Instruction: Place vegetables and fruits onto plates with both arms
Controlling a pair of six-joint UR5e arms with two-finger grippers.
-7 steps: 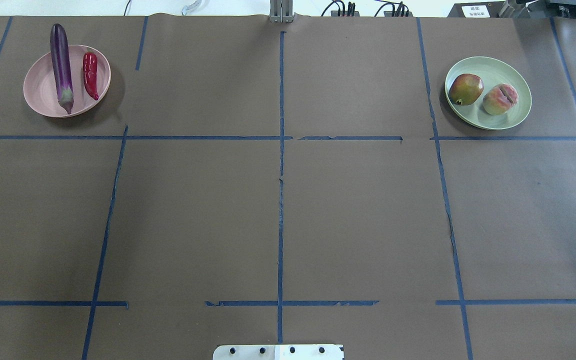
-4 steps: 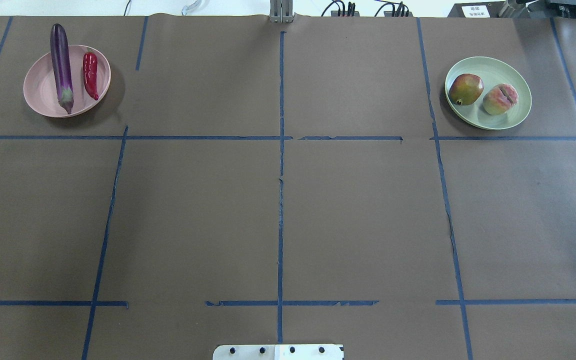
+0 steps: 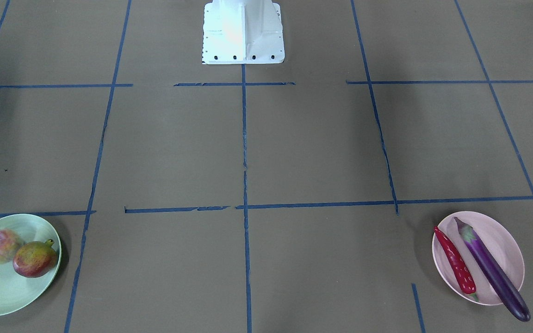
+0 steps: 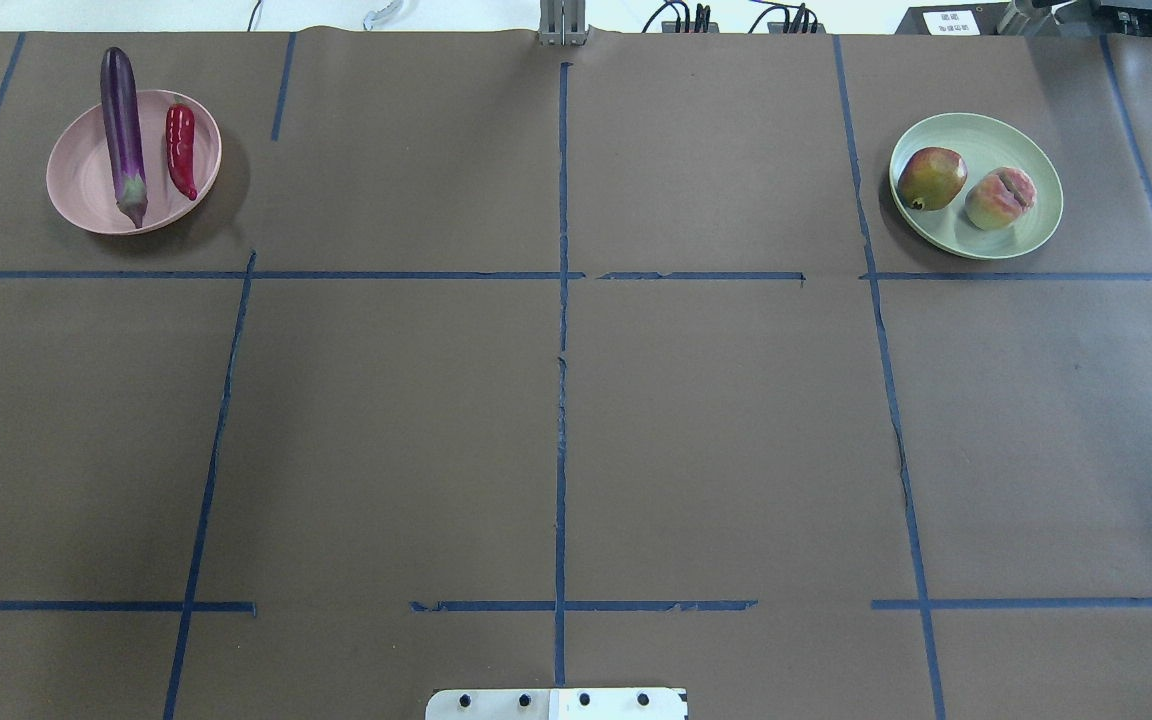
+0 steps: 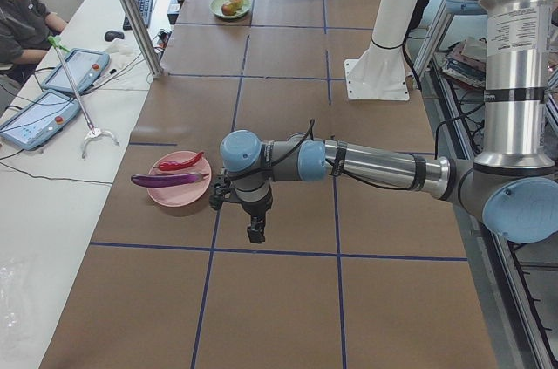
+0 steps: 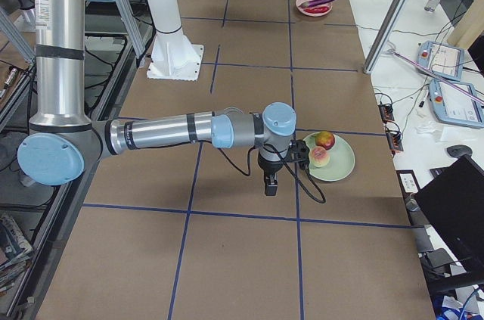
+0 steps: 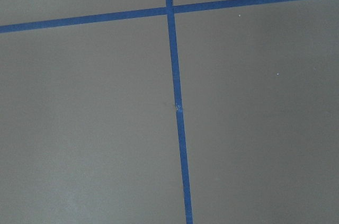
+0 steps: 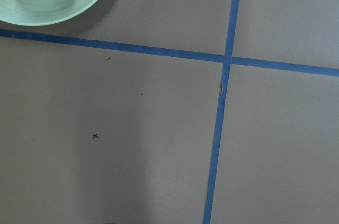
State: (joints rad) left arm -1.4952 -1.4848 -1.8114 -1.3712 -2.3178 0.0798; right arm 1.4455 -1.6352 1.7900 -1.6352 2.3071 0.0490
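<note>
Nearest the robot, your left gripper (image 5: 255,231) and right gripper (image 6: 270,185) hang over the brown table (image 4: 736,430); you cannot tell if their pincers are apart or together. Farther out, the eggplant (image 4: 122,130) and chili (image 4: 180,150) lie on the pink plate (image 4: 76,195), and the peach (image 4: 1000,198) and pomegranate (image 4: 931,178) on the green plate (image 4: 1031,230), so the job looks done and they just need parking. Blue tape lines (image 4: 562,400) cross the table; a person (image 5: 22,16) sits beyond.

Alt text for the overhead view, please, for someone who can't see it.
Far left, a pink plate holds an eggplant, its far end past the rim, and a chili; far right, a green plate holds a pomegranate and a peach. Between them lies brown table with blue tape lines.
</note>
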